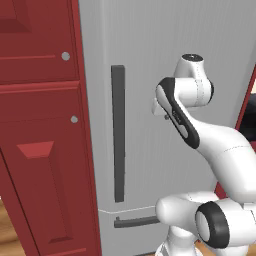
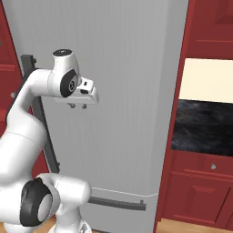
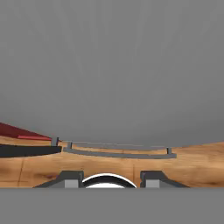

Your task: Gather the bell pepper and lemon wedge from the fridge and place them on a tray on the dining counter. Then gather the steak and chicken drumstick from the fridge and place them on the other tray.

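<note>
A closed grey fridge door [image 1: 145, 75] filled the middle of both base views, flanked by red cabinets [image 1: 40, 150], with a dark countertop at the right of the right base view. A tall dark handle [image 1: 118, 132] ran down the door's left side, a short horizontal handle [image 2: 118, 203] below it. The gripper [image 2: 77, 106] hung near the door, pointing down, jaws parted with nothing between them; the food was hidden behind the door
</note>
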